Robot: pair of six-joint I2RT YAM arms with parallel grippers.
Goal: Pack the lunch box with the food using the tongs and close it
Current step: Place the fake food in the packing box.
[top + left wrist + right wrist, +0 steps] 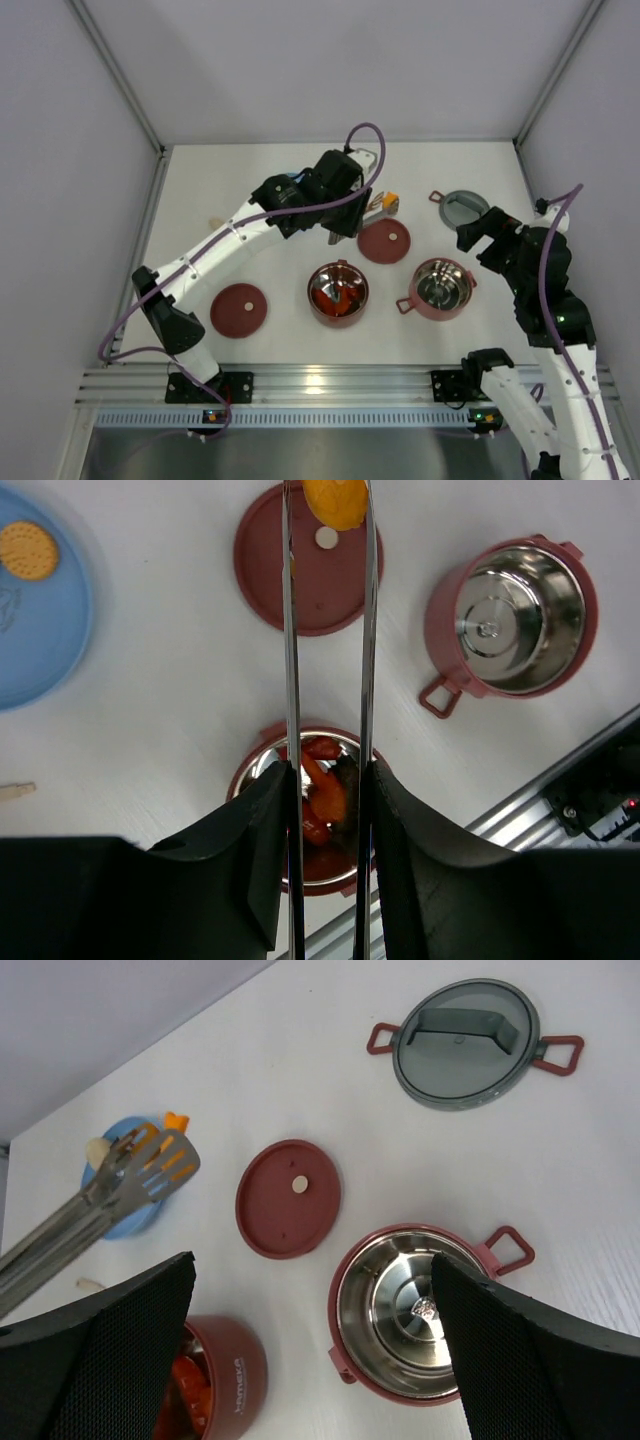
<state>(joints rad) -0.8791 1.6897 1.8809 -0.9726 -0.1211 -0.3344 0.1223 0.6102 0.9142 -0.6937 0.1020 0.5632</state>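
Left wrist view: left jaws clamping tongs [291, 680], tips pinching orange piece [337, 502] over disc lid [300, 590]. Middle bowl [245, 770] holding red, orange, black food [322, 748]. Right jaws standing wide open, empty, hovering above empty right bowl [345, 1295]. Grey lid [465, 1045] lying far right on tabletop [230, 170].

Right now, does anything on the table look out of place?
One small pale scrap lies on the bare table beside the blue plate, not on it. Too small to identify. Another pale piece lies on the table farther left.
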